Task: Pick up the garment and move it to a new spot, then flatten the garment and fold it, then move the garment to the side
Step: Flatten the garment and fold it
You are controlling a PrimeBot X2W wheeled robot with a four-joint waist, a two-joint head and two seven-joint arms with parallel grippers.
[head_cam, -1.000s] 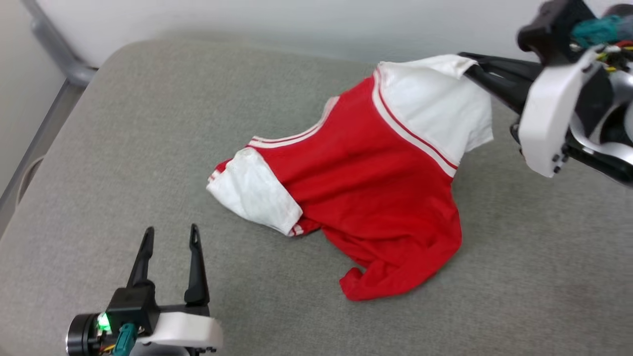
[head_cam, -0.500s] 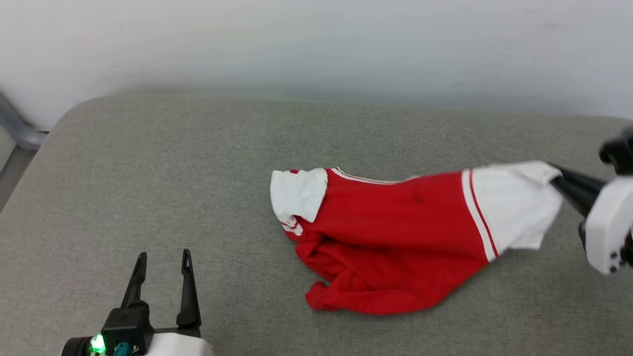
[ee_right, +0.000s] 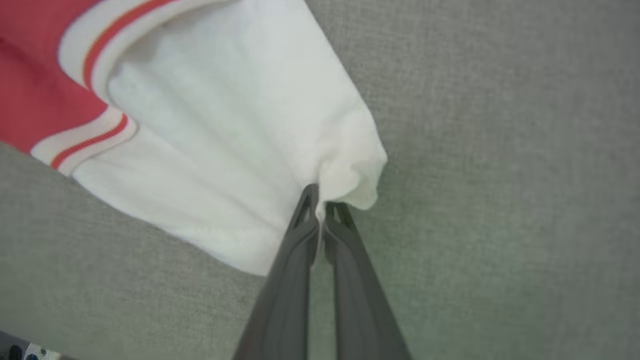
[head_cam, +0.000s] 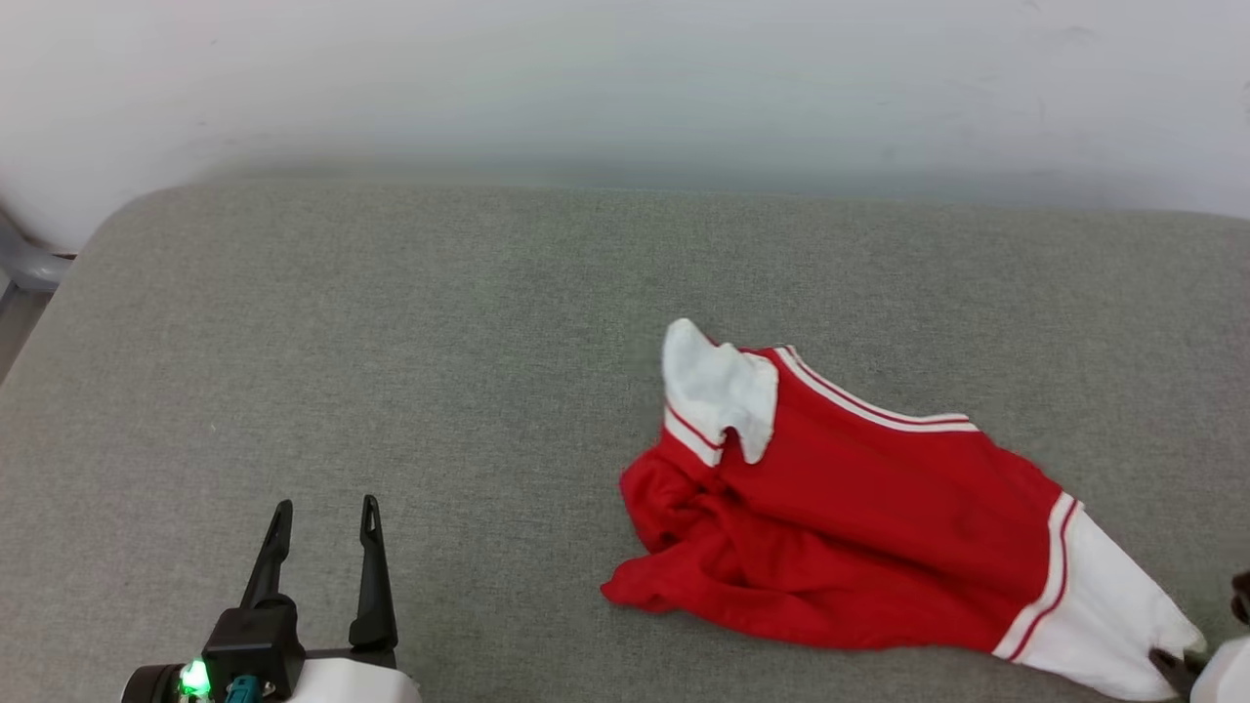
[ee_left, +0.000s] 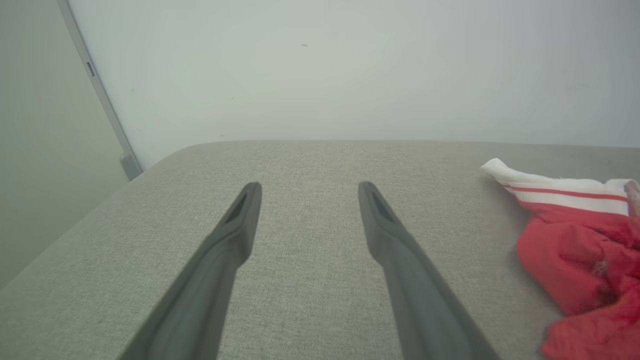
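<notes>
Red garment (head_cam: 859, 527) lies with sleeve (ee_right: 240, 150) pinched in right tool (ee_right: 321, 202).

I count 1 cushion (head_cam: 391, 322), 1 shirt (head_cam: 879, 547) on the cushion with 2 white sleeves (head_cam: 721, 395), 2 grippers above the cushion: left gripper (head_cam: 326, 506), right gripper (ee_right: 322, 202).

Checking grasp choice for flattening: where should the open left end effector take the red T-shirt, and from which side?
I'd take the free white sleeve by its outer edge, with the left end effector coming from the robot's left. That sleeve lies exposed at the left end of the T-shirt, opposite the held sleeve pinched by the right end effector. The nearer red hem is bunched.
</notes>
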